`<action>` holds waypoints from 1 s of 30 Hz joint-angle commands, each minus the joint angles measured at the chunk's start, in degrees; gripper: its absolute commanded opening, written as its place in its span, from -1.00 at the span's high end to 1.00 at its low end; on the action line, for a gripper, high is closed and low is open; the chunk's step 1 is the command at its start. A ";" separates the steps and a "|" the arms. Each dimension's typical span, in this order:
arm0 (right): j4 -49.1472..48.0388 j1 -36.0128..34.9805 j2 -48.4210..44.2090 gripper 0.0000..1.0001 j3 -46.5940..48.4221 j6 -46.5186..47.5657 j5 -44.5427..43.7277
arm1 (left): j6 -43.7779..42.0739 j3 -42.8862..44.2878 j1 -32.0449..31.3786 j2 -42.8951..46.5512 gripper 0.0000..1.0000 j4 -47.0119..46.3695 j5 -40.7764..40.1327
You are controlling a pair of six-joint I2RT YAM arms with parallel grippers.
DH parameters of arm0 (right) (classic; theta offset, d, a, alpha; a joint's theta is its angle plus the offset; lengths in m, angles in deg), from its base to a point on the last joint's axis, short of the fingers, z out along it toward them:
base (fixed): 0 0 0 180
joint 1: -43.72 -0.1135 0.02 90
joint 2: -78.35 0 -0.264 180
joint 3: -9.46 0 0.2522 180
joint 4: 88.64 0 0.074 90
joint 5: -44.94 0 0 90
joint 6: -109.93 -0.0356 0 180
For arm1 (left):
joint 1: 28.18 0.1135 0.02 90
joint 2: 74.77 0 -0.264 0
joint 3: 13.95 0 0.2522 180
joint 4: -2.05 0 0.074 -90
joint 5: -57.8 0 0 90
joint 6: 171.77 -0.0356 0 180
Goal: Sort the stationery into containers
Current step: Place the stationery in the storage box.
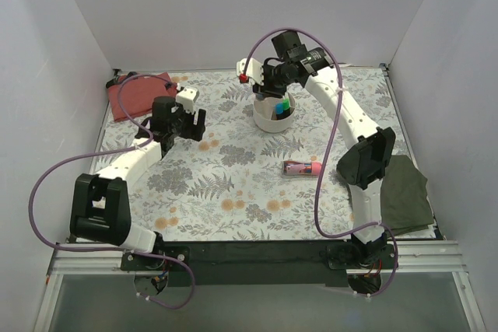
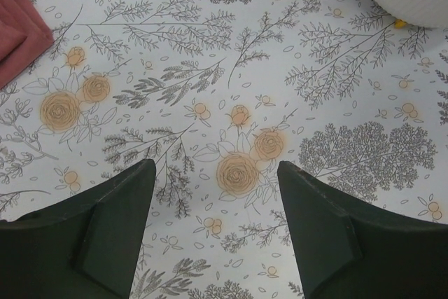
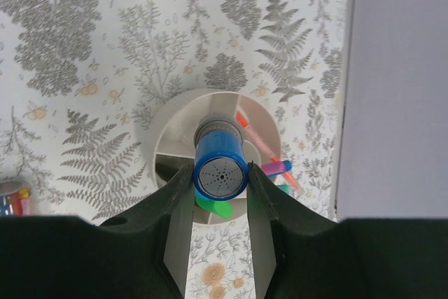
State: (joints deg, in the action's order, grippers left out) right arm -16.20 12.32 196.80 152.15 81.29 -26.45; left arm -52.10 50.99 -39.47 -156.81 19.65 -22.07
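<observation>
Both arms (image 1: 128, 161) are white with black joints (image 1: 101, 207) and purple cables (image 1: 32, 196).

No text is legible anywhere, not even on the pink tube (image 1: 303, 167).

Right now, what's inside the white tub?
In the white tub: dividers, pens with pink, purple and blue ends, something green. The right gripper, jaws shut on a blue cylinder, hides the centre and near compartments.
</observation>
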 commanded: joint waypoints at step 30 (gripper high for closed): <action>-4.27 0.64 7.32 0.97 -0.60 -6.61 -2.97 | 3.02 5.60 0.30 -5.76 -0.42 -0.41 0.42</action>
State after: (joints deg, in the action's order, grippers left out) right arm -21.12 13.26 204.32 152.58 74.17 -29.93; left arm -48.97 56.33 -39.47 -162.64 20.11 -21.04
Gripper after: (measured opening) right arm 0.402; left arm 0.708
